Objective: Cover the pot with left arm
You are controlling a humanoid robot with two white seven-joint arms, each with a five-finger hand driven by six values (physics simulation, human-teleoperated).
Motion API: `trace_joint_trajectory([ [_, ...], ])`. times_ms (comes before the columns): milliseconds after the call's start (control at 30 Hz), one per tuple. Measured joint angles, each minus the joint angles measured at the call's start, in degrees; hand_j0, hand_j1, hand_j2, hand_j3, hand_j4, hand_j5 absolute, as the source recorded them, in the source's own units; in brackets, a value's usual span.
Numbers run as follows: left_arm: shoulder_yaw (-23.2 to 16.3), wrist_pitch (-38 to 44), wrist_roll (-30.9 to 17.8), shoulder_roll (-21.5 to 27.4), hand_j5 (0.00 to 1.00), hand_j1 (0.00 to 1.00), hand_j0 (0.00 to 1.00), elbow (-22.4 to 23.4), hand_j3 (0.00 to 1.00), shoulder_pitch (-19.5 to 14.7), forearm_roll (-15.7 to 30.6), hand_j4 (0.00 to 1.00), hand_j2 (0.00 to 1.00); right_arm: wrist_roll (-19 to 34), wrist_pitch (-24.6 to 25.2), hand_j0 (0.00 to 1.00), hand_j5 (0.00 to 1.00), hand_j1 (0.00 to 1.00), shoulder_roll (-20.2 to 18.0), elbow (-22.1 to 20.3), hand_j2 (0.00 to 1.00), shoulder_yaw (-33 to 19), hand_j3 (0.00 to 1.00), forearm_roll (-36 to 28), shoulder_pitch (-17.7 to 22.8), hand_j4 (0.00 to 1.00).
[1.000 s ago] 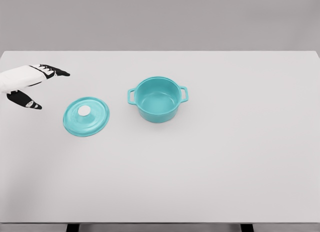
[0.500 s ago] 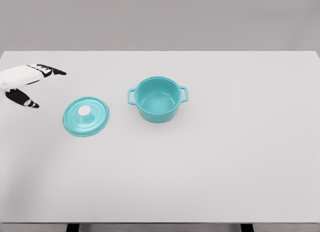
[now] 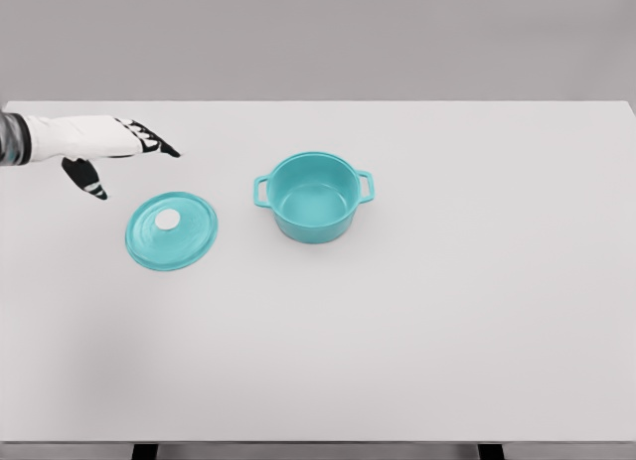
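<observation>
From the head view, the left hand (image 3: 104,147) is hanging above the white table (image 3: 447,311) near its left edge, with the fingers spread open and nothing in them. The lid (image 3: 171,230) is lying flat on the table just below and to the right of the hand, apart from it, its white knob (image 3: 167,219) facing up. The pot (image 3: 315,196) is standing uncovered near the middle, to the right of the lid. I am judging this as the reaching step. The next move is calling for lowering onto the knob and closing the fingers around it. The right hand is not showing.
</observation>
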Motion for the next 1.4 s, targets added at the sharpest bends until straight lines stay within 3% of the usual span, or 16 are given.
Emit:
trace_joint_trajectory([
  [267,-3.27,0.02,0.0,1.22,1.0,1.0,1.0,-11.41,1.0,0.97,1.51,1.0,1.0,0.0,0.0,1.0,1.0,1.0,0.0,0.0,1.0,0.0,1.0,0.0,0.0,1.0],
  [400,-3.94,0.02,0.0,1.34,1.0,1.0,1.0,-13.53,1.0,2.37,1.99,1.0,1.0,0.02,0.0,1.0,1.0,1.0,0.0,-0.01,1.0,0.0,1.0,0.0,0.0,1.0],
  [1100,-4.35,0.03,0.01,1.15,0.8,0.8,0.8,-9.39,0.8,4.48,0.35,0.8,0.8,0.03,0.0,1.0,1.0,1.0,0.0,-0.01,1.0,0.0,1.0,0.0,0.0,1.0],
  [1400,-4.35,0.03,0.01,0.88,0.79,0.79,0.79,-8.2,0.79,4.66,0.14,0.79,0.79,0.0,0.0,1.0,1.0,1.0,0.0,-0.02,1.0,0.0,1.0,0.0,0.0,1.0],
])
